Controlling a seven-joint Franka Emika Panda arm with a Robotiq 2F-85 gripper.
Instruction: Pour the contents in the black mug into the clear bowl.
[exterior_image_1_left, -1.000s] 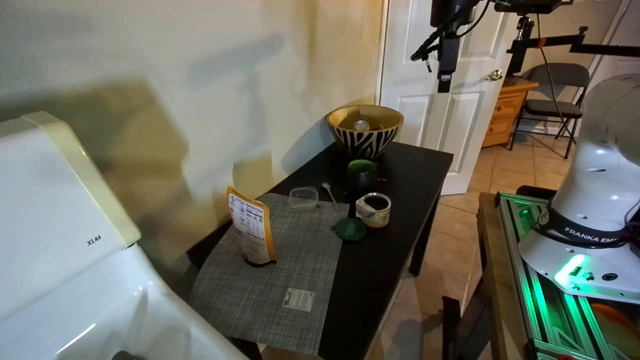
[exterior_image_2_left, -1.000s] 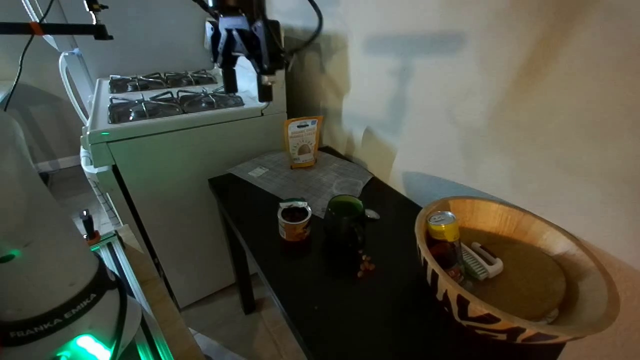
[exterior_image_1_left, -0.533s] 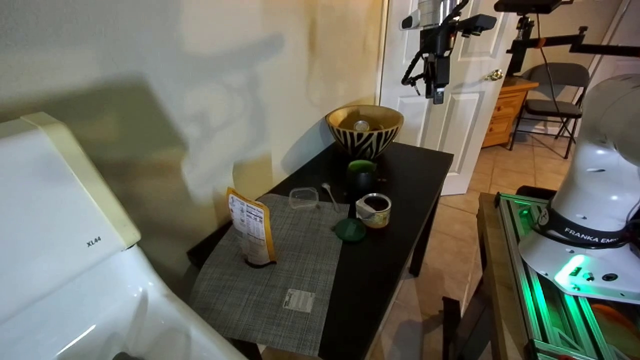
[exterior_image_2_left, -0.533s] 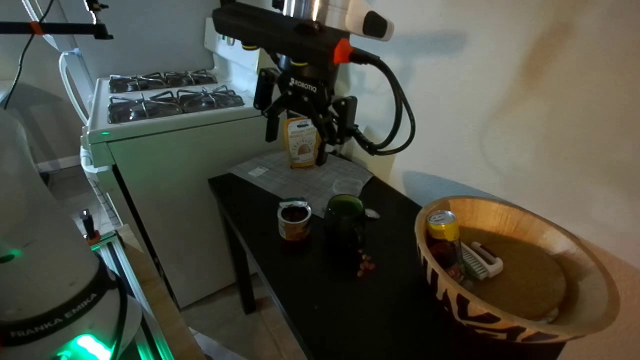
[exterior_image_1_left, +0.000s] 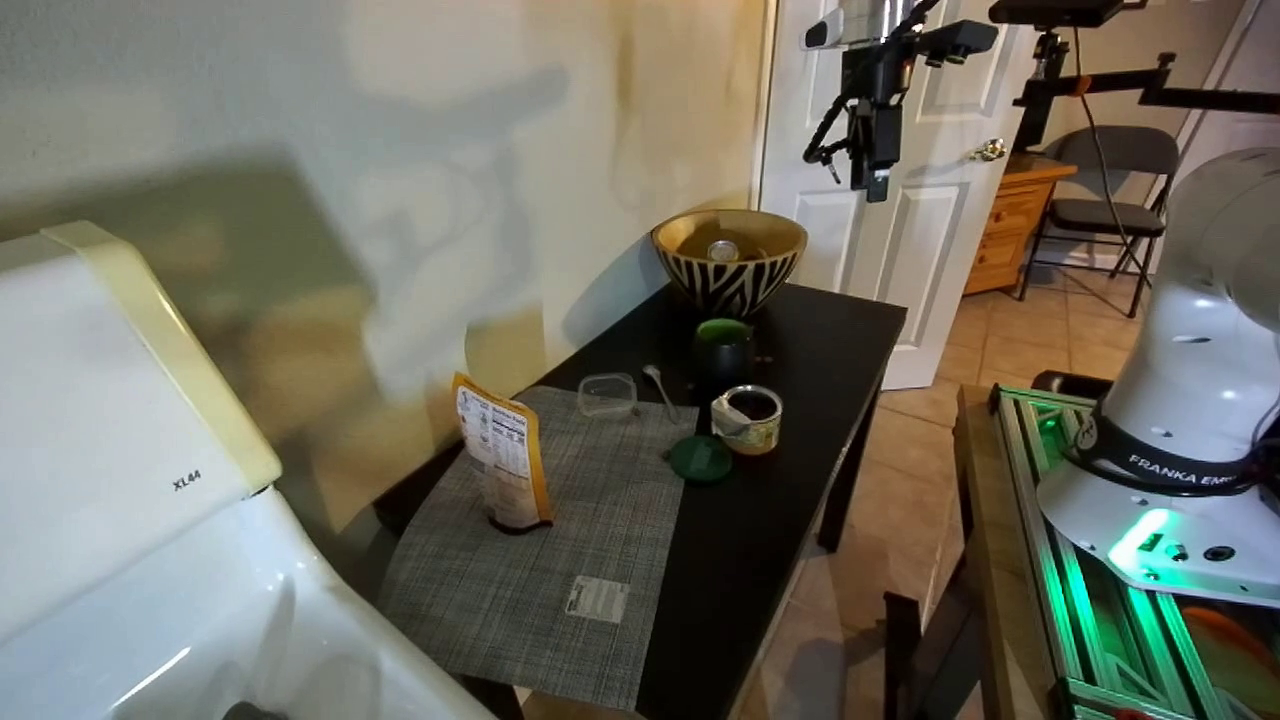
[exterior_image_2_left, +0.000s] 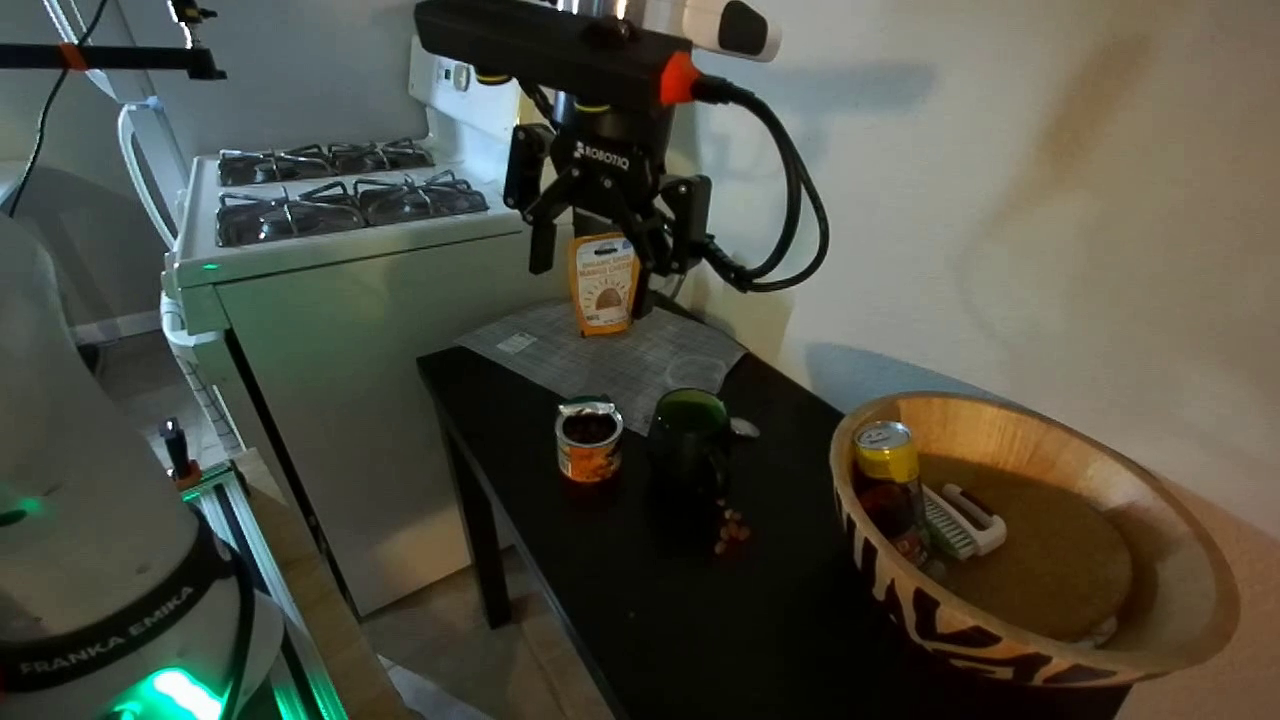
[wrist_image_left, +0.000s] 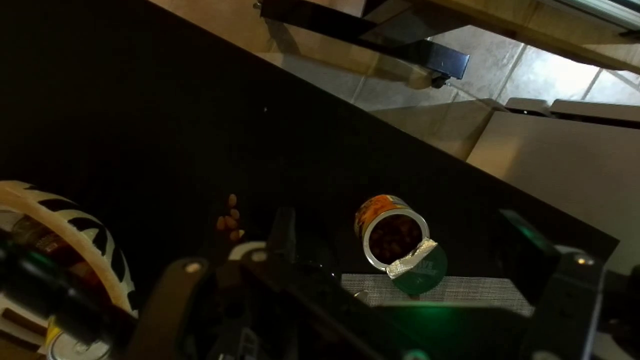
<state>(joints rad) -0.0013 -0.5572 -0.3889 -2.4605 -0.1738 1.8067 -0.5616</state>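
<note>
"From an exterior view, what's nearest?"

"The striped bowl (exterior_image_2_left: 975, 430), on the right of the dark surface (exterior_image_2_left: 760, 620), holding a yellow-topped can (exterior_image_2_left: 887, 460) and a white brush (exterior_image_2_left: 965, 522)."

"Next?"

"A few loose nuts (exterior_image_2_left: 732, 530), then the black mug (exterior_image_2_left: 685, 460), upright, handle on its near right side. Its inside shows green; what it holds I can't make out. Just left of it stands a tin (exterior_image_2_left: 588, 455), foil (wrist_image_left: 412, 258) peeled back, brown pieces (wrist_image_left: 395, 236) inside."

"And the hand (exterior_image_2_left: 592, 290)?"

"Well above the surface, released, its fingers spread apart."

"What lies between mug and clear bowl (exterior_image_2_left: 695, 373)?"

"A spoon (exterior_image_2_left: 744, 428); a green lid (exterior_image_1_left: 700, 459) sits just beyond the tin. The clear bowl is farther off, at the edge of the grey mat (exterior_image_2_left: 560, 365)."

"Past that?"

"A yellow-edged pouch (exterior_image_2_left: 604, 310) standing on the mat, then the white stove (exterior_image_2_left: 380, 350) at the far left."
</note>
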